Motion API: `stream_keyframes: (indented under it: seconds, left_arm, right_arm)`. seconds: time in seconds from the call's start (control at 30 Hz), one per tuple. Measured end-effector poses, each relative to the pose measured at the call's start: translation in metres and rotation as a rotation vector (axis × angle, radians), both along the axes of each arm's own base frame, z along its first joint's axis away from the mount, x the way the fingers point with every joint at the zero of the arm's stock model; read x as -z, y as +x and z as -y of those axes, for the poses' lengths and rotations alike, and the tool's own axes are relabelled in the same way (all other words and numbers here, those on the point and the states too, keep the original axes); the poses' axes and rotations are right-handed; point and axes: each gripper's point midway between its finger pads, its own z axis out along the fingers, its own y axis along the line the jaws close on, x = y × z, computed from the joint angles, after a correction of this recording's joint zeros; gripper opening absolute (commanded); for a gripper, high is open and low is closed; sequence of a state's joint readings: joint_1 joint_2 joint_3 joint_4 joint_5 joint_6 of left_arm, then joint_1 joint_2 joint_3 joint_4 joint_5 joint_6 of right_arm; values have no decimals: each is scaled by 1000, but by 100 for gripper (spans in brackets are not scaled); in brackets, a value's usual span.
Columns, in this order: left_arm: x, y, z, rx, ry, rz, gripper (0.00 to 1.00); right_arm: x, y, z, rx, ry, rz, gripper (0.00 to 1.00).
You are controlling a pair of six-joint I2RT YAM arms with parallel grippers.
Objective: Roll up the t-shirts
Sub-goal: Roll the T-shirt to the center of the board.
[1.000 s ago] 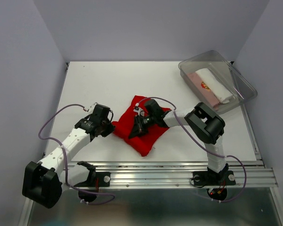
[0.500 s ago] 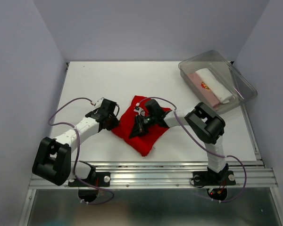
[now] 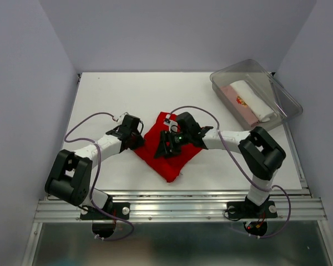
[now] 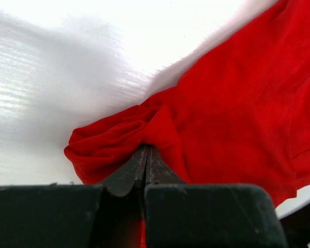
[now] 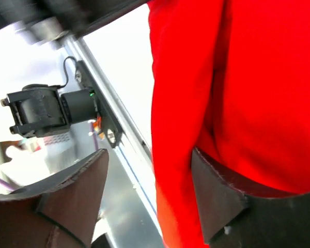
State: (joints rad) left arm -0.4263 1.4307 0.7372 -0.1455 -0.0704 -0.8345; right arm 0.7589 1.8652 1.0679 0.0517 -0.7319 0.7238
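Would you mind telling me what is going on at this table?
The robot is working on a red t-shirt lying crumpled on the white table. The left end effector is shut on a bunched corner of it, while the right end effector stands open at the cloth's middle, gripping nothing. A white roll and a pale pink roll lie in the clear bin at the back right.

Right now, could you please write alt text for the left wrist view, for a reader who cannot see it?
The left claw is shut on a bunched fold at the edge of the red t-shirt, seen close up from the wrist. The rest of the shirt spreads up and to the right over the white table.
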Motion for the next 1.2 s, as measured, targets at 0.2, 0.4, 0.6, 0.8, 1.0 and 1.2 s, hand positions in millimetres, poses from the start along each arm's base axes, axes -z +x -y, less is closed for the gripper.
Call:
stream_keyframes:
  seconds: [0.2,0.4,0.6,0.8,1.0,1.2]
  left_arm:
    - [-2,3,4,11,-16,17,0]
    - [-2,4,4,17,-15,19,0]
    - [1,4,5,19,-16,14,0]
    - [4,5,6,23,-17,7,0]
    - [3,8,8,27,-18,8,0]
    - [3,8,9,29,-20,5,0]
  right_arm:
    - [-31,-2,29,55,-63,187,82]
    - [-4,-38,50,29,-190,233,80]
    - [23,-58,62,9,-294,217,65]
    - [25,-54,61,19,-302,236,69]
    - [35,-55,60,8,-315,231,62]
    - [46,-56,59,-7,-330,221,15]
